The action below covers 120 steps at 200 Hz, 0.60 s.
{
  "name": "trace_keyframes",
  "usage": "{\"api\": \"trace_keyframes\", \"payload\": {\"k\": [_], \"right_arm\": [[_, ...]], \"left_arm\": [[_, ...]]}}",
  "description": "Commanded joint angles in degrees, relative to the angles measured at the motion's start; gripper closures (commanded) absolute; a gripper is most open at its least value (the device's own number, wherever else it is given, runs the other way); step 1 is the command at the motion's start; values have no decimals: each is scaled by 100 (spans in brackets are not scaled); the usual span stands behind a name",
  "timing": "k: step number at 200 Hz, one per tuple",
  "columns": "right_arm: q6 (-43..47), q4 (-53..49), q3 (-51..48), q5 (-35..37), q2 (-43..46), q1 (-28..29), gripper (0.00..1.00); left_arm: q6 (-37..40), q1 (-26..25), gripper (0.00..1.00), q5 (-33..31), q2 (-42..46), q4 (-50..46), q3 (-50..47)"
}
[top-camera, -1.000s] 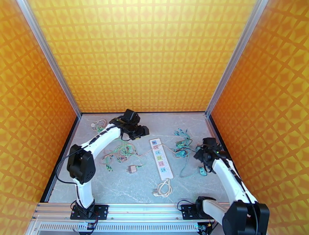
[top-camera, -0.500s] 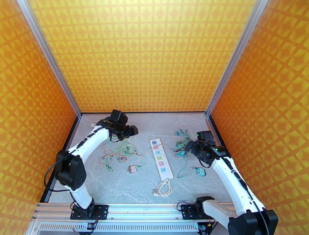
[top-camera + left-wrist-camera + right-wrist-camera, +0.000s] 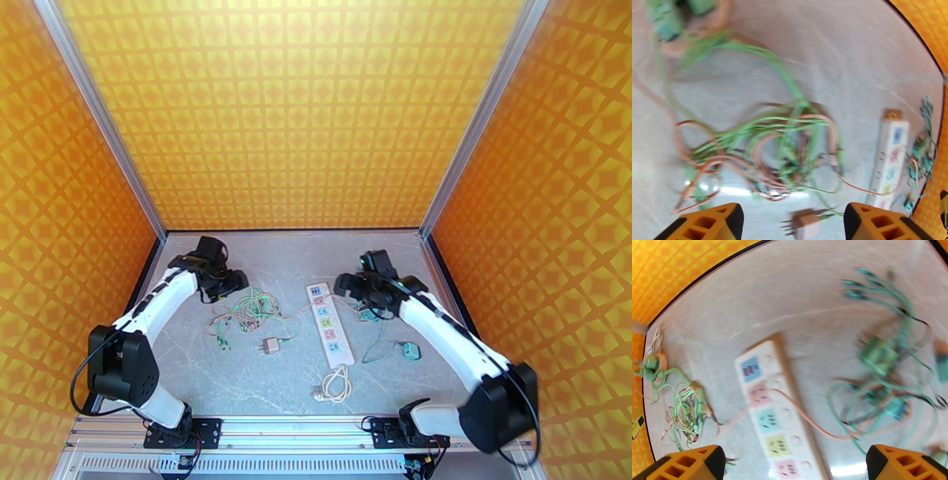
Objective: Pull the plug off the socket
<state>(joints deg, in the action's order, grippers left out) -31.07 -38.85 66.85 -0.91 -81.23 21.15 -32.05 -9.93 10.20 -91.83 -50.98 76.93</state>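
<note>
Item: tabletop with wiring, two arms.

- **Left arm:** one. Its elbow is raised near the table's left edge, and the forearm reaches toward the far left corner. The left gripper is above the far side of the green-and-orange tangle. In the wrist view its jaws stand wide apart over the table.
- **Right arm:** one. Its elbow is by the near right corner, and the forearm runs diagonally toward the table's middle. The right gripper is just right of the strip's far end. Its jaws stand wide apart above the strip.
- **Socket:** one, a long white strip lying flat at the table's centre, running from far to near.
  - The right wrist view shows five coloured outlet panels: blue, pink, teal, yellow, pink.
  - One thin orange wire lies across it.
- **White cord:** one, coiled at the strip's near end.
- **Loose plugs:** two, both lying on the table.
  - The brown plug is left of the strip and apart from it.
  - The teal plug is right of the strip and well apart from it.
- **Wire tangles:** two.
  - The green-and-orange tangle is left of the strip.
  - The teal tangle is right of the strip.
</note>
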Motion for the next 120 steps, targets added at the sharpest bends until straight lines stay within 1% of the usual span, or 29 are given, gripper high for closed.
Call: {"api": "trace_keyframes", "payload": {"k": [1,32,49,75,81,120], "right_arm": [[379,357,315,-357,-329,183,1],[432,539,566,-604,-784,375,1],[427,613,689,-682,-973,489,1],[435,638,915,-755,-1262,609,2],[415,625,965,-749,-1293,626,1],[141,770,1012,-634,-1390,671,2]], "left_arm": [[120,337,29,-445,192,-294,-62],[128,894,28,-499,128,-243,160],[200,1117,29,-501,2,-80,370],[530,1289,29,-501,-651,-167,1062],[572,1323,29,-511,-833,-232,1376],[746,1466,29,-518,-1814,-303,2627]]}}
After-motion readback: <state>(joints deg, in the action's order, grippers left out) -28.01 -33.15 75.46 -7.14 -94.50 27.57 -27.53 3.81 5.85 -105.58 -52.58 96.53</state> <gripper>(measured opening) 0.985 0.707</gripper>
